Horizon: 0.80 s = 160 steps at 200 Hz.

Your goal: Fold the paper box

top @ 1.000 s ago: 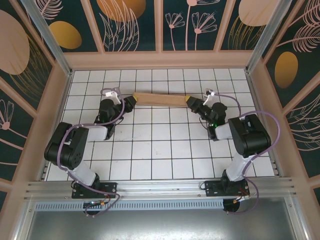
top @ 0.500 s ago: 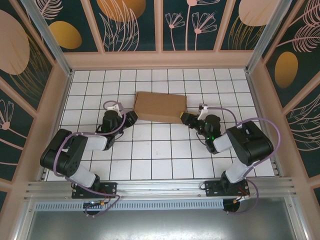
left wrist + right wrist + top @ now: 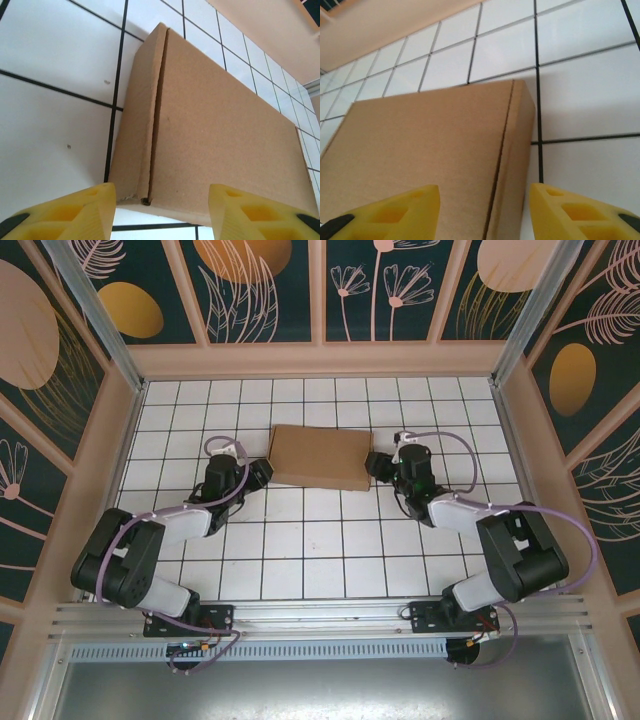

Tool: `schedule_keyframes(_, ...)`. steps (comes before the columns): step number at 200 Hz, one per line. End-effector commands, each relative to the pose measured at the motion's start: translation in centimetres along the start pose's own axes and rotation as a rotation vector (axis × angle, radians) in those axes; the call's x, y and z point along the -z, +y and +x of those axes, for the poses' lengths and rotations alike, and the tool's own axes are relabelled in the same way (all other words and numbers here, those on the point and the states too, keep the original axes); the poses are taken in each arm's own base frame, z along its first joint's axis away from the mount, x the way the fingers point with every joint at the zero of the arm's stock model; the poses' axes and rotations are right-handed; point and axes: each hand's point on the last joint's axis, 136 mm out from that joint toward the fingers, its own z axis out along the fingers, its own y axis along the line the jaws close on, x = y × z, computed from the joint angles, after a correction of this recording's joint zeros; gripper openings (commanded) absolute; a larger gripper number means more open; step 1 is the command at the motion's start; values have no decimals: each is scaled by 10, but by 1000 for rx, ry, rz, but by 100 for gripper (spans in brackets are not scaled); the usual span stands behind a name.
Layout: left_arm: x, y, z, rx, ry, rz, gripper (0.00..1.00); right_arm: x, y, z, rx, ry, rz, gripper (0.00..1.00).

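Note:
The paper box (image 3: 320, 456) is a closed, flat brown cardboard rectangle lying on the white tiled table (image 3: 300, 540), a little behind the middle. My left gripper (image 3: 262, 472) sits low at its left end, open, its yellow fingers (image 3: 95, 205) straddling the box's near corner (image 3: 215, 130) without gripping it. At the right end my right gripper (image 3: 375, 466) is also open. Its fingers (image 3: 560, 207) stand on either side of the box's side seam (image 3: 430, 135), with nothing clamped between them.
A raised beige rim (image 3: 320, 358) and patterned wall panels fence the table on three sides. The arm bases (image 3: 190, 618) stand on a metal rail at the near edge. White tiles lie in front of the box.
A second ago both grippers held the box up on edge between them. It has since come down flat on the tiles, and both grippers have opened and let go.

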Motion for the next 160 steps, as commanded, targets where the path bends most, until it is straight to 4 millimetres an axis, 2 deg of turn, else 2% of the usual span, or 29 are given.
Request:
schedule_keyframes(1,-2,-11,-13,-55,-14,3,51,-3,-8,14,-83,162,38,53)
schedule_keyframes(25,-17,-20,-15,-89,35,38,51,-11,4,19,-133,222,-13,58)
schedule_keyframes(40,-34,-12,-15,-86,82,22,49,-18,8,24,-168,252,-34,58)
schedule_keyframes(65,-52,-12,-15,-56,133,55,41,-35,2,34,-217,290,-11,53)
schedule_keyframes(71,-58,-6,-8,-49,154,45,39,-38,1,38,-231,295,-8,52)
schedule_keyframes(110,-64,-4,3,-9,183,73,29,-60,-7,45,-222,310,28,46)
schedule_keyframes(160,-70,0,0,-1,167,50,25,-81,-18,28,-196,299,51,40)
